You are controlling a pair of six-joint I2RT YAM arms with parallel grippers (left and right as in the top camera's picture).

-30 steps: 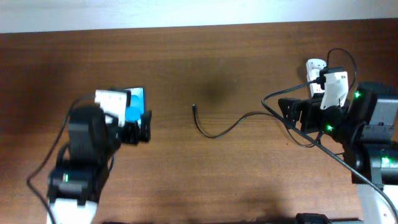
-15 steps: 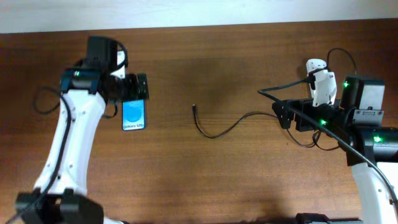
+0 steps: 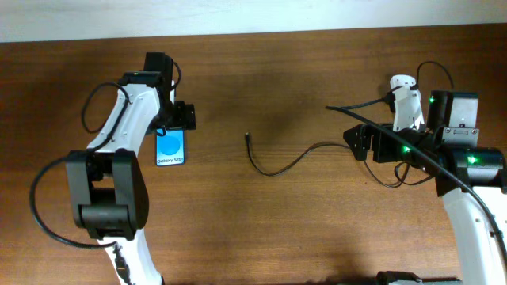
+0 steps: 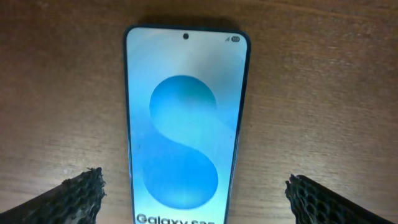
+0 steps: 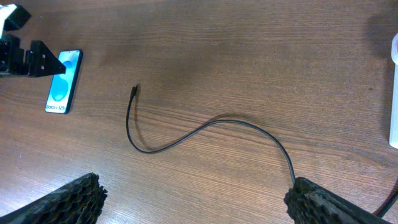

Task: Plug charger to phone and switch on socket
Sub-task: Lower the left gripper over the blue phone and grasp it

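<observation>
Phone [image 3: 170, 148] flat on table [image 3: 261, 214], long axis toward spread left hand [image 3: 177, 118], Galaxy end pointing toward it; right hand [image 3: 356, 144] likewise spread.

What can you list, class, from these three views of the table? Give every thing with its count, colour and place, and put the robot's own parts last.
Slim rectangular smartphone with bright blue screen: one, blue with a black edge, flat on the left part of the table, screen up.
Thin black charger cable: one, black, curving across the middle; its small connector tip lies free, apart from the smartphone.
White plastic power strip: one, white, far right, partly hidden by the right arm.
Brown wooden table: one, brown, under everything.
Left pincer: one, black, open, over the smartphone with a finger on each side, not touching it.
Right pincer: one, black, open, at the right, holding nothing.
</observation>
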